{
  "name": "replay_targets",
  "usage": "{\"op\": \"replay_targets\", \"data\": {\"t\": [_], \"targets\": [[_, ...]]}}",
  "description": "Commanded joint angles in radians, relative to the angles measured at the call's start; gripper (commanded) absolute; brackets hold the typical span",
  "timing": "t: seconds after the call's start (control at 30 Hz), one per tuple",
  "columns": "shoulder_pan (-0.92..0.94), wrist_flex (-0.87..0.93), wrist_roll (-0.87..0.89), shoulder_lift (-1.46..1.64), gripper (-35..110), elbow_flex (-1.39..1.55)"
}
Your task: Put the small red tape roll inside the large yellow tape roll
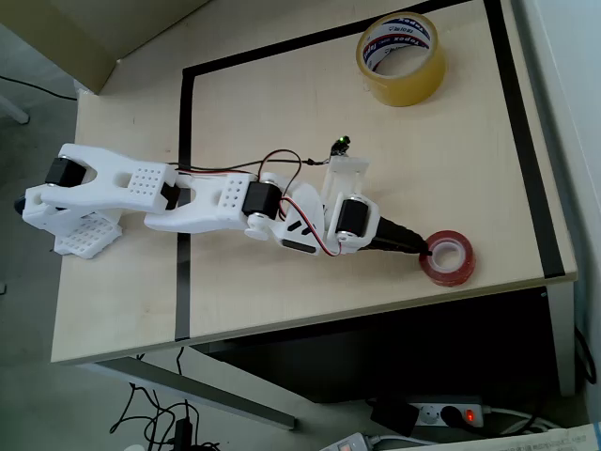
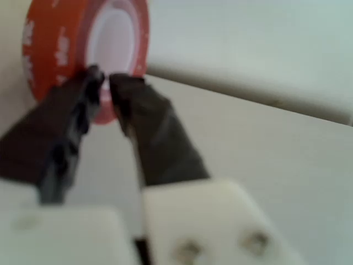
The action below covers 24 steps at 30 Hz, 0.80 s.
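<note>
Red roll (image 1: pixel 448 257), yellowish roll (image 1: pixel 401 58) with blue-red lettering, black claw (image 2: pixel 106 81).

In the overhead view the small tape roll (image 1: pixel 448 256) lies flat on the desk (image 1: pixel 451 160) near its front right corner, close to the front edge. The large tape roll (image 1: pixel 401 56) stands well apart from it, near the back edge towards the back right corner. The arm (image 1: pixel 216 197) stretches across the desk from its base at the left edge towards the right, between the two rolls and nearer the front one. The gripper (image 1: pixel 423 248) sits at the left rim of the small tape roll, touching it. In the wrist view the fingertips (image 2: pixel 94 77) are shut together in front of that roll, with nothing between them.
</note>
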Motion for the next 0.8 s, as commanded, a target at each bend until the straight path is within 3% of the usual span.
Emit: {"op": "replay_targets", "data": {"t": [0.0,0.77], "targets": [[0.008,-0.106,0.011,0.020,0,-0.064],[-0.008,-0.209,0.011,0.100,0,0.011]]}}
